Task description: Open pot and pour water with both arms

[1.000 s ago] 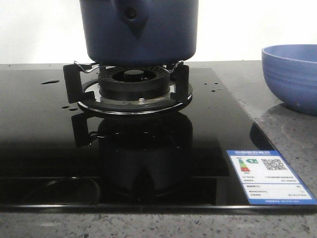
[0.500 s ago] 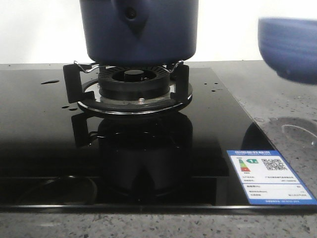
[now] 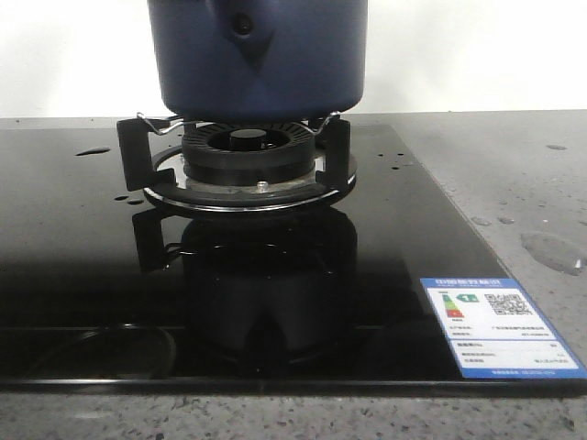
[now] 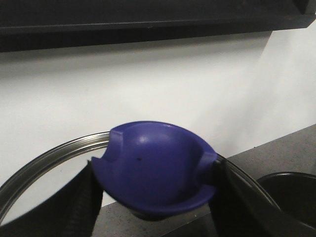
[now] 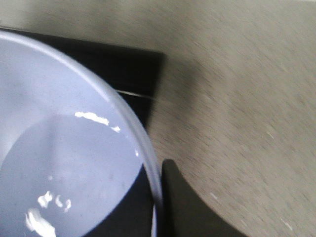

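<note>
— Grey counter, black glass hob, front view: the pot sat on the burner stand, handle socket facing me. Water puddled on the counter, well right of the pot. No arms in shot.
— Left wrist?
— Left gripper was clamped on the blue lid knob, and the lid's steel rim was clear of everything. I'd keep it high and off to the side.
— Right wrist?
— Right gripper looked pinched on the bowl rim, one finger outside, over the hob edge. Blurred frame. I'd carry it level, centre it over the pot mouth, then tilt slowly; a thin rim grip can slip.
</note>
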Available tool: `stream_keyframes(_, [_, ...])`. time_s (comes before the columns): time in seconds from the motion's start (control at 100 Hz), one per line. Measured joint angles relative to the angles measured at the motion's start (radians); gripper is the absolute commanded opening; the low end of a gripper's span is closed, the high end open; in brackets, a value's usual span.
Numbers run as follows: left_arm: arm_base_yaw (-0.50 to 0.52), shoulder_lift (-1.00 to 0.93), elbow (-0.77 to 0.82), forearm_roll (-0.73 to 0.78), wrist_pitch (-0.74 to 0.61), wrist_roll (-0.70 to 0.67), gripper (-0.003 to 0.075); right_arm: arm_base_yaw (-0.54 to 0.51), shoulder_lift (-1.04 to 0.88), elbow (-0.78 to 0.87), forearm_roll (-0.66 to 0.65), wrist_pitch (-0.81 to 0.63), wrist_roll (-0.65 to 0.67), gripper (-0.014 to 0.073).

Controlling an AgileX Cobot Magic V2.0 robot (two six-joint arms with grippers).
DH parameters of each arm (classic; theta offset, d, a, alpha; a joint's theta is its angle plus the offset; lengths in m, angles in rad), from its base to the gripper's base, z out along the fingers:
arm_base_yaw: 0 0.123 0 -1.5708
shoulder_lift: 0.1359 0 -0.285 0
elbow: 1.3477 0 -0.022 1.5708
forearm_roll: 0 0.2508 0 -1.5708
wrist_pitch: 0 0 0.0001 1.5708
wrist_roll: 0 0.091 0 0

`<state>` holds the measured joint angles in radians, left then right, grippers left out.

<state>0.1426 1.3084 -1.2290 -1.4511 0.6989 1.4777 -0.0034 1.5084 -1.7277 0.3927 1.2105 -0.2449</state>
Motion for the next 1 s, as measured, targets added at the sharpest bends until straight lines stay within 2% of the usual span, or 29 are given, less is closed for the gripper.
stream_keyframes(0.29, [0.000,0.000,0.000,0.000,-0.021,0.000,0.0348,0.167,0.124,-0.149,0.036,-0.045,0.000,-0.0046])
stream_keyframes(0.53, [0.000,0.000,0.000,-0.003,-0.036,0.000,0.0348,0.254,0.203,-0.178,0.077,-0.224,-0.004,-0.0046])
stream_keyframes(0.7, [0.000,0.000,0.000,-0.006,-0.044,0.000,0.0348,0.282,0.243,-0.178,0.083,-0.312,-0.057,-0.0046])
stream_keyframes(0.86, [0.000,0.000,0.000,-0.006,-0.044,0.000,0.0348,0.297,0.249,-0.108,0.116,-0.454,-0.148,-0.0046])
stream_keyframes(1.0, [0.000,0.000,0.000,-0.006,-0.044,0.000,0.0348,0.309,0.224,0.022,0.196,-0.617,-0.288,-0.0046])
